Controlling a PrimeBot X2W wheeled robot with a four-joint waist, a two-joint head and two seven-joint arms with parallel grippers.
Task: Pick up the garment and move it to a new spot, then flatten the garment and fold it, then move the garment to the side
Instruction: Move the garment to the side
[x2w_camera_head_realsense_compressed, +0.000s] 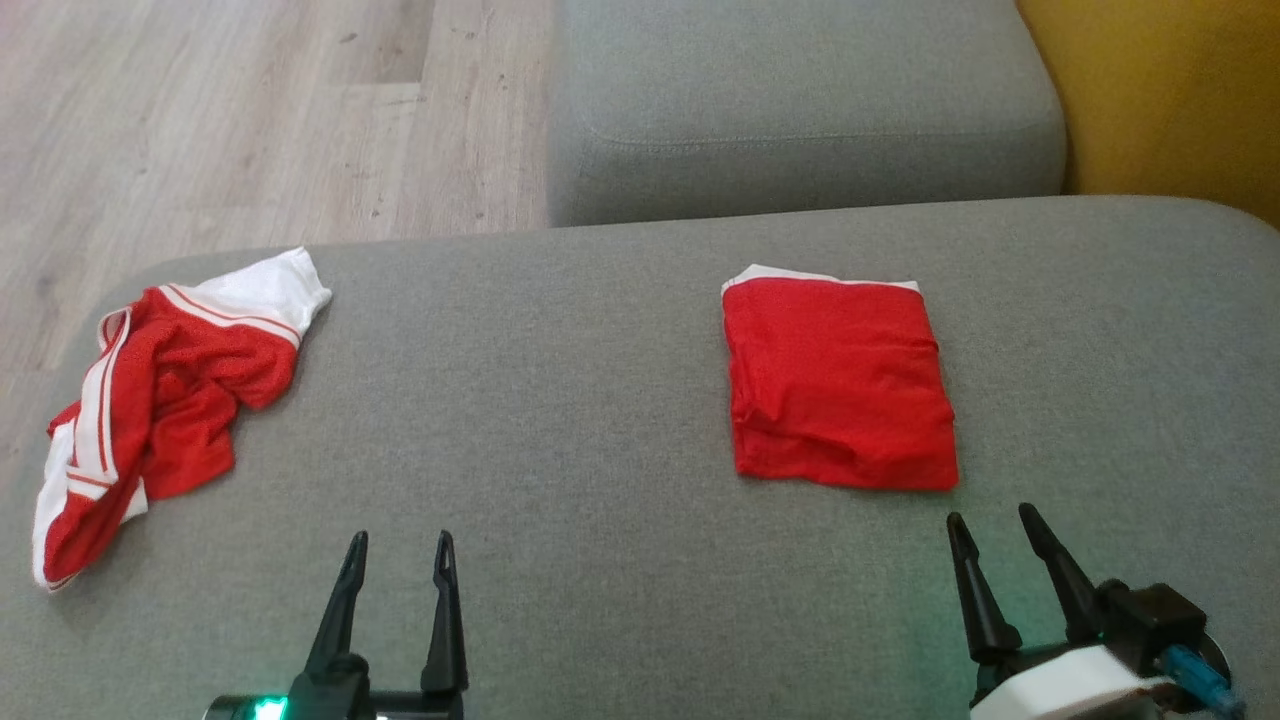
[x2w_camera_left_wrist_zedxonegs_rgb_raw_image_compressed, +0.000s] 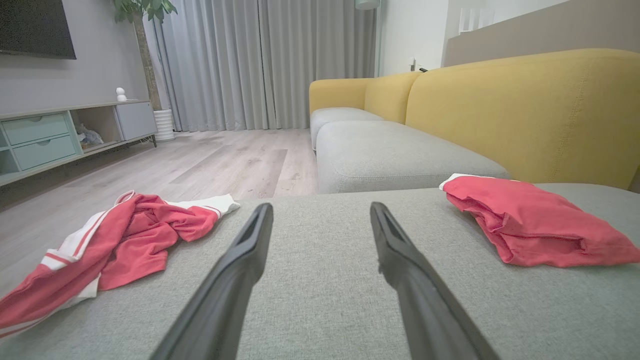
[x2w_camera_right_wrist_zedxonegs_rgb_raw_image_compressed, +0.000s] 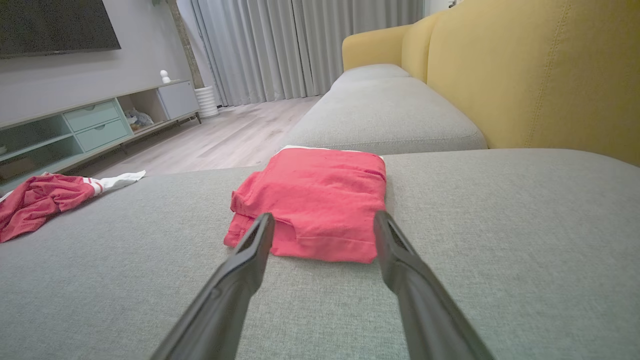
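**Head view:** left gripper (x2w_camera_head_realsense_compressed: 400, 545) and right gripper (x2w_camera_head_realsense_compressed: 992, 518) are both spread and empty above the grey cushion (x2w_camera_head_realsense_compressed: 580, 400). The crumpled garment (x2w_camera_head_realsense_compressed: 170, 400) lies well left of the left jaws, and the folded garment (x2w_camera_head_realsense_compressed: 840, 385) lies just ahead of the right jaws.
**Left wrist view:** bare cushion shows between the parted jaws.
**Right wrist view:** the folded garment lies just beyond the parted jaws.

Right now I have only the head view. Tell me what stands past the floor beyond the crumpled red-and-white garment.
Observer: A pale green drawer cabinet, seen in the left wrist view.
Operator: Now report the room's far end.
Observer: Grey floor-length curtains.
Operator: And say what's beside them.
Observer: A potted tree in a white ribbed pot.
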